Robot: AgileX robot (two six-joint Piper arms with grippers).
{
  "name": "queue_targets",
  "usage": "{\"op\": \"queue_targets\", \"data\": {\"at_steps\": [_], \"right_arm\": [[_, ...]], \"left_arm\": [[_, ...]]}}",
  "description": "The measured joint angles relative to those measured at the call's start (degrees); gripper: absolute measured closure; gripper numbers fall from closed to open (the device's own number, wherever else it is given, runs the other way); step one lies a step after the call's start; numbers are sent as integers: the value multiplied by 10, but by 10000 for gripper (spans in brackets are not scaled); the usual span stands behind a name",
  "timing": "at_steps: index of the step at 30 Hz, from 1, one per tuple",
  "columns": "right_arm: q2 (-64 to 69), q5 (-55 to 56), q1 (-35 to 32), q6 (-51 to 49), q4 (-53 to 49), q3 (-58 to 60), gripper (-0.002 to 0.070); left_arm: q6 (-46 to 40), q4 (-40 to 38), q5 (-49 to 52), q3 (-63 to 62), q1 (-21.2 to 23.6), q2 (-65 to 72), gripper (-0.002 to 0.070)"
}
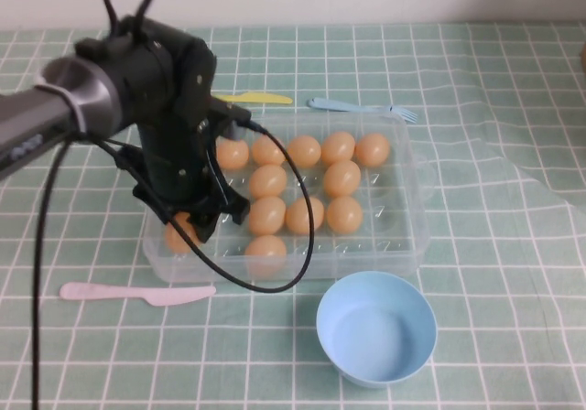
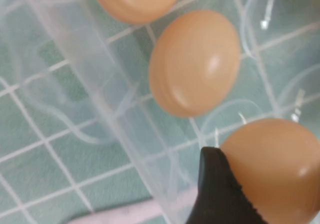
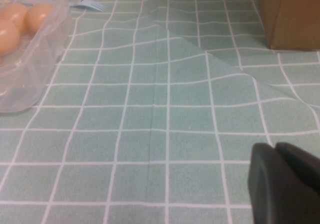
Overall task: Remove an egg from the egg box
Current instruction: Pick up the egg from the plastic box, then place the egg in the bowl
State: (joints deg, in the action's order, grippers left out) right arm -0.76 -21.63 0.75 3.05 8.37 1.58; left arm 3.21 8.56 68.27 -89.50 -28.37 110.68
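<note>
Over the egg box's [image 1: 412, 213] left end: left pincer [image 1: 188, 229] raised above the tray, black fingers clear of the cells. Left wrist view shows one black finger [image 2: 220, 194] pressed against the side of an egg [image 2: 280, 169]; other finger out of sight, so cannot tell whether the pincer has closed on it. A second egg [image 2: 195, 61] below it. Roughly a dozen orange-tan eggs fill the middle cells. Light blue bowl [image 1: 376, 328] on the table [image 1: 513, 245] in front of the box; pink plastic knife [image 1: 137, 292] to its left. Yellow utensil [image 1: 252, 98] and blue fork [image 1: 362, 108] behind the box. Right pincer [image 3: 285, 184] well off to the right, above bare checked cloth; shut on nothing.
</note>
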Motion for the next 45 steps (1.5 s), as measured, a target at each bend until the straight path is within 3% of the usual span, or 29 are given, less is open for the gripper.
{"op": "queue_targets", "data": {"at_steps": [5, 9, 13, 18, 23, 28, 37, 45], "right_arm": [[0, 0, 0, 0, 0, 0, 694], [0, 0, 0, 0, 0, 0, 694], [0, 0, 0, 0, 0, 0, 694], [0, 0, 0, 0, 0, 0, 694], [0, 0, 0, 0, 0, 0, 694], [0, 0, 0, 0, 0, 0, 694], [0, 0, 0, 0, 0, 0, 694], [0, 0, 0, 0, 0, 0, 694]], "left_arm": [[-21, -6, 12, 0, -14, -62, 333], [-126, -52, 6, 0, -38, -101, 333], [-220, -136, -12, 0, -87, -111, 333], [-250, -165, -14, 0, -159, -111, 334], [-253, -168, -7, 0, -220, -107, 334], [-253, -170, -4, 0, -245, -91, 334], [-225, -153, -35, 0, -249, -20, 335], [-116, -109, -48, 0, -237, 29, 335]]}}
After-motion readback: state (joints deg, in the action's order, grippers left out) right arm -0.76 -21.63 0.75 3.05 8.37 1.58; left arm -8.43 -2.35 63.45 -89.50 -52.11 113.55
